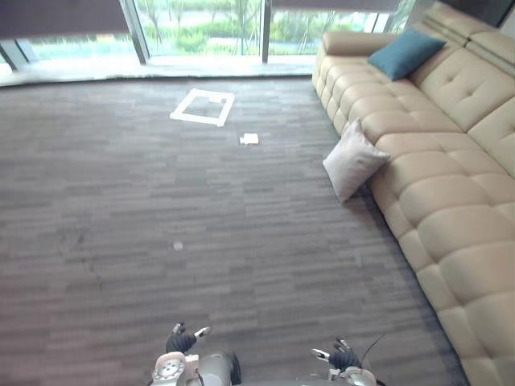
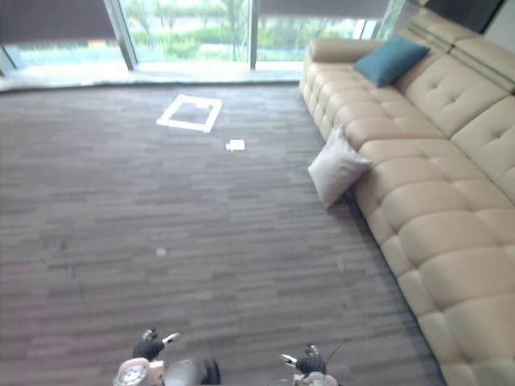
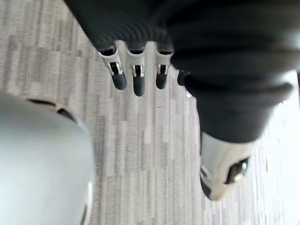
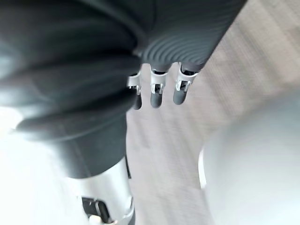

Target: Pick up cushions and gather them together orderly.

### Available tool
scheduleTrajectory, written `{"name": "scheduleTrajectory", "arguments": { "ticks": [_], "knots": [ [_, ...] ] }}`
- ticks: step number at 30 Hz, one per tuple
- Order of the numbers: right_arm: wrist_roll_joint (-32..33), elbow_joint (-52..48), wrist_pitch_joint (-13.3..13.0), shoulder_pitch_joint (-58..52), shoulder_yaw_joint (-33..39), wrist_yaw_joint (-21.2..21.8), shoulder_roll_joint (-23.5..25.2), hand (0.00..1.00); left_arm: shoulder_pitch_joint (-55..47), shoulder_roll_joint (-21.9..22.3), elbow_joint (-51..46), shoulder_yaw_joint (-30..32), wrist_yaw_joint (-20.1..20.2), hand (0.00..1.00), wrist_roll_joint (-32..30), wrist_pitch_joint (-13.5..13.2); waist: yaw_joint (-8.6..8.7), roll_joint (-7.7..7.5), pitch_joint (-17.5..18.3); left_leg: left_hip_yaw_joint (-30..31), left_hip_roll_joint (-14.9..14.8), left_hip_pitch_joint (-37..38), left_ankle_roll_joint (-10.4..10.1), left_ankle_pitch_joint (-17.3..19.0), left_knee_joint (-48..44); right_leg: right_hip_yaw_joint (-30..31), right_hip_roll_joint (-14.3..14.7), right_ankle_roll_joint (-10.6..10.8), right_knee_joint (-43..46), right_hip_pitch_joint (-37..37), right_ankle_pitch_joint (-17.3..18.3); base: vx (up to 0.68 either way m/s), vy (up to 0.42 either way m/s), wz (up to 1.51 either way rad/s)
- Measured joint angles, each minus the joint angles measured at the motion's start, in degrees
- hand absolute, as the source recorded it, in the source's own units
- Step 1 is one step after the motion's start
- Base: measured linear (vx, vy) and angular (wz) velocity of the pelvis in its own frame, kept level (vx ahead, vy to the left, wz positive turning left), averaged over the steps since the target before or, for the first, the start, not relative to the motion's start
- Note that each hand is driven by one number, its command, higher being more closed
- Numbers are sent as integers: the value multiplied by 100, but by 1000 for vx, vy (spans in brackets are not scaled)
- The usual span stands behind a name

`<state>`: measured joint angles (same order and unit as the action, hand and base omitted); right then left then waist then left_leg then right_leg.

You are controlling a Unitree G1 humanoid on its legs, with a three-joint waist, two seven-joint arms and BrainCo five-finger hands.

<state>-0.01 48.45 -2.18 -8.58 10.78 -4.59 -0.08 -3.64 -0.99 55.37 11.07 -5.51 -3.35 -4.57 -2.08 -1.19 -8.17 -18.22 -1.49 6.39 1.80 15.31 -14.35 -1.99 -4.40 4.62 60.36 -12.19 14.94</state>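
White cushion [image 1: 354, 161] is propped against the sofa [image 1: 451, 217] (teal cushion [image 1: 405, 53] at its far end); left hand [image 1: 181, 341] and right hand [image 1: 344, 356] are held loosely spread.

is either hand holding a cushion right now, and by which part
Nothing is held. The left hand and right hand hang open and empty; the white cushion leans against the sofa, and the teal cushion rests on it.
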Motion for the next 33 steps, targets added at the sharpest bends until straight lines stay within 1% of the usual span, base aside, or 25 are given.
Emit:
{"name": "scheduleTrajectory", "arguments": {
  "ticks": [1,3,5,6,7,8,9,10,11,12,13,15,16,18,21,23,24,25,26,27,28,29,30,31,33],
  "knots": [
    [6,-36,-55,27,14,4,-10,0,38,-10,42,-24,1,0,-8,0,45,-43,-32,10,-2,309,-26,69,191,-282,45,-153,-490,-383,98,474,57,21],
    [7,-32,-73,115,25,14,9,0,106,-4,140,-37,4,0,-17,3,133,-90,-50,71,-9,683,-101,205,387,-566,155,-231,-1706,-754,0,560,-17,33],
    [9,-32,-75,176,35,16,0,0,127,95,166,-113,31,0,-81,0,240,-83,-41,220,-6,1099,-318,452,554,-544,316,-425,-3391,-945,-517,741,-83,53],
    [12,-35,-75,180,32,19,-4,0,119,134,161,-100,46,0,-116,-1,255,-75,-32,295,-4,1259,-363,536,615,-497,340,-524,-3556,-979,-633,770,-122,72],
    [10,-16,-69,213,-12,17,-7,0,65,172,170,-97,65,0,-144,1,312,-81,-15,509,-21,1441,-375,579,534,-475,331,-755,-3296,-957,-1109,787,-173,79],
    [9,-11,-62,239,-24,22,-19,0,84,201,190,-106,69,0,-183,4,324,-28,26,707,-193,1361,-375,576,62,-542,353,-910,-2968,-910,-980,775,-191,83],
    [-4,-19,-40,249,-22,25,-29,0,106,226,190,-109,69,0,-207,3,325,77,31,847,-356,1134,-384,559,-618,-691,381,-959,-2885,-786,-754,734,-231,64],
    [-1,-23,-20,257,-26,23,-118,0,157,287,149,-88,74,0,-210,4,318,240,1,1106,-594,597,-461,266,-1946,-814,482,-1056,-2839,-573,-455,726,-230,31],
    [-2,-15,27,285,-31,15,-185,0,127,330,111,-66,73,0,-208,6,269,380,-4,1301,-802,93,-500,-268,-3150,-808,602,-1156,-2897,-324,-264,725,-213,-1],
    [0,12,63,303,-29,11,-222,0,115,335,98,-41,72,0,-209,8,236,449,-24,1305,-937,-147,-550,-333,-3782,-756,727,-1202,-2989,-89,-167,751,-174,-42],
    [3,79,105,321,-27,-13,-235,0,112,322,62,-17,71,0,-209,7,215,474,-79,1231,-1141,-434,-539,-308,-4508,-665,867,-1273,-3226,409,-50,722,-143,-46],
    [12,247,154,361,-59,-13,-191,0,66,224,-90,-39,75,0,-208,-1,194,307,-145,1184,-1194,-942,-583,-255,-4939,-391,924,-1336,-3725,1167,36,663,-129,-46],
    [13,248,180,354,-83,-12,-153,0,57,203,-188,-36,71,0,-203,-7,144,245,-138,1063,-1211,-1365,-572,-241,-4929,-204,924,-1335,-4076,1569,39,577,-86,-65],
    [13,245,188,352,-80,-18,-144,0,35,200,-307,-36,70,0,-196,-12,102,248,-126,894,-1174,-1962,-559,-109,-4336,56,906,-1318,-4491,2034,46,651,-24,-79],
    [15,228,210,341,-77,-50,-67,0,19,198,-434,-35,64,0,-62,-79,-59,214,-143,830,-811,-2540,-580,-120,-2522,631,730,-1149,-4932,2726,256,583,119,-88],
    [14,219,206,265,-81,-55,-16,0,-13,183,-478,-34,41,0,14,-140,-138,213,-138,1080,-553,-2643,-601,-344,-1432,979,635,-905,-4975,2984,402,653,256,-115],
    [13,190,203,209,-107,-50,13,0,-173,159,-555,-37,35,0,13,-144,-226,179,-66,1059,-573,-2653,-487,-528,-1156,1294,559,-794,-4933,3135,640,615,300,-161],
    [13,181,201,166,-179,-52,30,0,-243,127,-607,34,41,0,115,-171,-293,90,9,1049,-535,-2674,-445,-789,-1334,1490,491,-758,-4869,3145,816,675,350,-172],
    [11,211,204,112,-264,-51,118,0,-251,78,-597,138,41,0,129,-189,-319,-51,128,999,-413,-2695,-449,-888,-1649,1772,348,-642,-4590,3107,973,563,302,-107],
    [11,205,204,37,-284,-52,211,0,-214,-56,-490,137,41,0,102,-178,-212,-269,223,806,-378,-2601,-287,-726,-1740,1875,225,-584,-3911,2839,947,683,329,-81],
    [11,194,200,-43,-308,-49,260,0,-211,-154,-413,142,39,0,101,-181,-169,-416,294,614,-348,-2517,-191,-634,-1744,1896,202,-390,-3185,2487,817,518,248,-60],
    [12,197,190,-84,-331,-45,290,0,-163,-223,-340,158,28,0,124,-163,-140,-500,245,435,-327,-2297,-86,-456,-1712,1838,206,-35,-2063,1972,359,703,350,-73],
    [4,181,169,-60,-317,-34,266,0,-94,-243,-259,168,-16,0,126,-125,-120,-507,191,367,-312,-2003,-125,-204,-1590,1697,182,219,-1234,1552,146,638,340,-90],
    [4,185,141,-27,-277,-28,207,0,-13,-258,-105,175,-71,0,125,-62,-121,-479,128,241,-314,-1586,-131,7,-1488,1401,156,151,-554,1194,241,515,274,-81],
    [5,112,85,-43,-255,-32,133,0,-33,-234,18,140,-97,0,125,8,-64,-369,86,14,-394,-879,-113,247,-1232,775,127,9,-134,767,416,356,163,-68]
  ]
}}
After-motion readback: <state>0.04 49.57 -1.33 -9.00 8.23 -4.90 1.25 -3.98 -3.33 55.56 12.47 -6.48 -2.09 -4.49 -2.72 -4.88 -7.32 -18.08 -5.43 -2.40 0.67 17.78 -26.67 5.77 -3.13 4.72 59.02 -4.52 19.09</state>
